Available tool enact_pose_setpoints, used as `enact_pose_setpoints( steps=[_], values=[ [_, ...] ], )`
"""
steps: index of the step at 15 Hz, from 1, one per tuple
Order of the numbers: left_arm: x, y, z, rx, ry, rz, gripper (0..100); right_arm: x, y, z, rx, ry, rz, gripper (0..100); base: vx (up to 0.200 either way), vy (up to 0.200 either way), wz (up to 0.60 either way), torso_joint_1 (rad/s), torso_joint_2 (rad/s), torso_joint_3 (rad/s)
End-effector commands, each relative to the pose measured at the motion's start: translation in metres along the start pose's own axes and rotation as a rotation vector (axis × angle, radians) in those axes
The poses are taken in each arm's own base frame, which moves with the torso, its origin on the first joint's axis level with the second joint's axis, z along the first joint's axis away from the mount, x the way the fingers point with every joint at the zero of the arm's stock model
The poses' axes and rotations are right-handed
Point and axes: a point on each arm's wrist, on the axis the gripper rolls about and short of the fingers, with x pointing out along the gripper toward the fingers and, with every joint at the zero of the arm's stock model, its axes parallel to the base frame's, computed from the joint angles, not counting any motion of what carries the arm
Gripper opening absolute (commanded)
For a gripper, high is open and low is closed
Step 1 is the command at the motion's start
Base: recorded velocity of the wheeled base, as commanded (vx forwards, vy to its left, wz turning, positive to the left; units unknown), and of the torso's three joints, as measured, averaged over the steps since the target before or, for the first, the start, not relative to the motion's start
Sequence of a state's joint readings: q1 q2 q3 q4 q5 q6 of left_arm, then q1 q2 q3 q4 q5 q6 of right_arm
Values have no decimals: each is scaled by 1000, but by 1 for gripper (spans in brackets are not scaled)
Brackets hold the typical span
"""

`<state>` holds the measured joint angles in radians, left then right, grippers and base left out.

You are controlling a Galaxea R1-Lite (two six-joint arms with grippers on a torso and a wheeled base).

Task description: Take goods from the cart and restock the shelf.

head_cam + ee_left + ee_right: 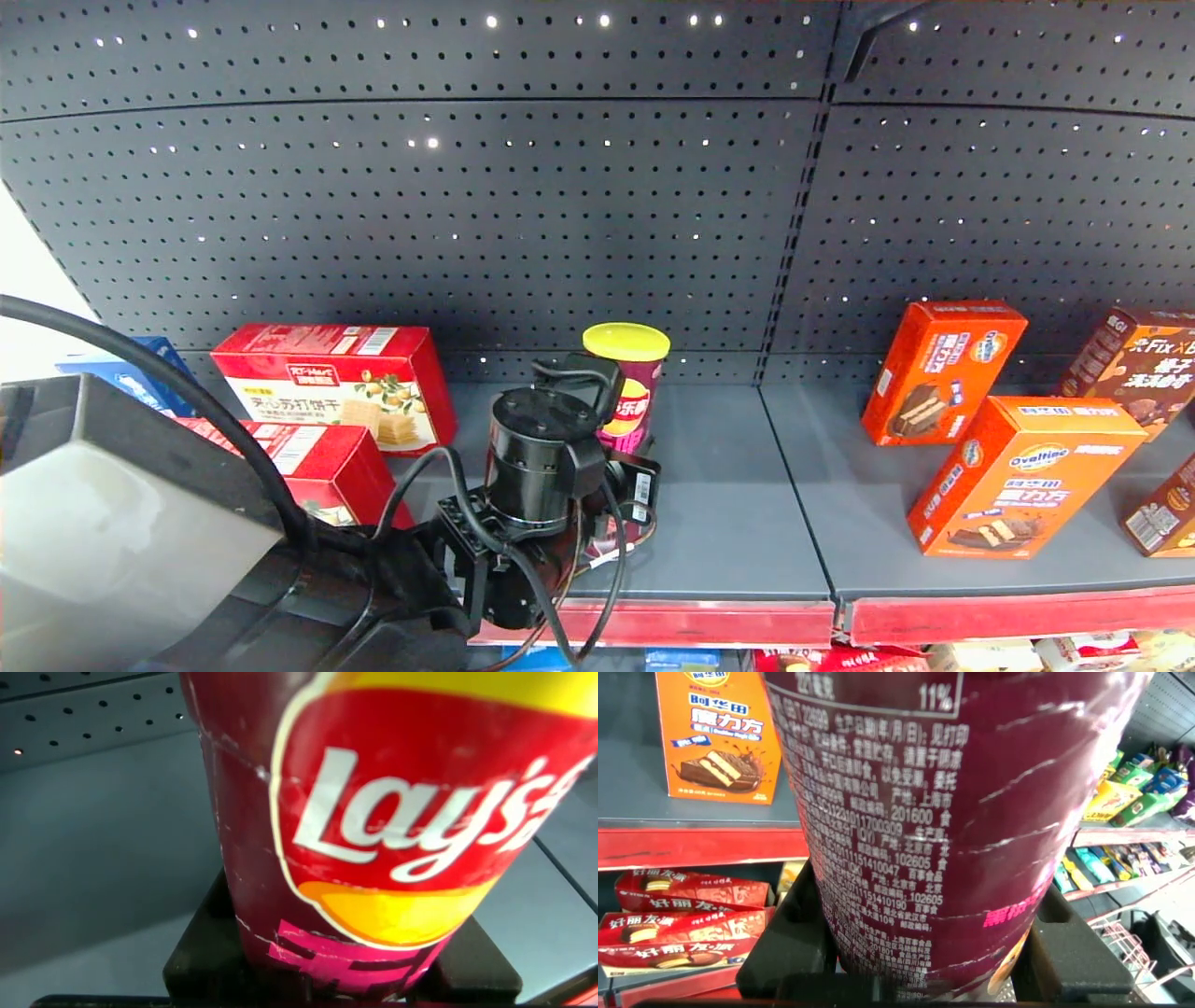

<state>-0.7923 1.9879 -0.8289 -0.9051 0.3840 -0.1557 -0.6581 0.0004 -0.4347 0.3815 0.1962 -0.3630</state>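
A maroon chips can [631,378] with a yellow lid stands upright on the grey shelf [728,504], near its front edge. My left gripper [618,467] is shut on its lower part and hides its base. In the left wrist view the can [392,812] rises between the black fingers [201,961], with the left gripper [341,975] closed around it. My right gripper [934,966] is shut on a second maroon can [943,812], seen from its printed back side, with black fingers [785,952] on either side.
Two red biscuit boxes [336,378] [317,467] and a blue box [140,373] sit left of the can. Orange boxes [938,369] [1022,476] and brown boxes [1134,369] fill the right bay. Bare shelf lies between them. An orange box [715,733] and red packs [682,924] show behind the right-hand can.
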Motion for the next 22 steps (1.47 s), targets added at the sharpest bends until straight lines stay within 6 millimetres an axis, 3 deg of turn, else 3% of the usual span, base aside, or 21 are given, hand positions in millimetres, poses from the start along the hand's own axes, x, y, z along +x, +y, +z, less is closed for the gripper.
enact_pose_setpoints(
  steps=[1,22],
  values=[
    [0,-2,1,-6,-4,-6,0,0,0,0,1,-1,0,0,0,0,0,0,0,0],
    [-3,-12,4,-10,-29,-39,0,0,0,0,1,0,-2,0,0,0,0,0,0,0]
  ],
)
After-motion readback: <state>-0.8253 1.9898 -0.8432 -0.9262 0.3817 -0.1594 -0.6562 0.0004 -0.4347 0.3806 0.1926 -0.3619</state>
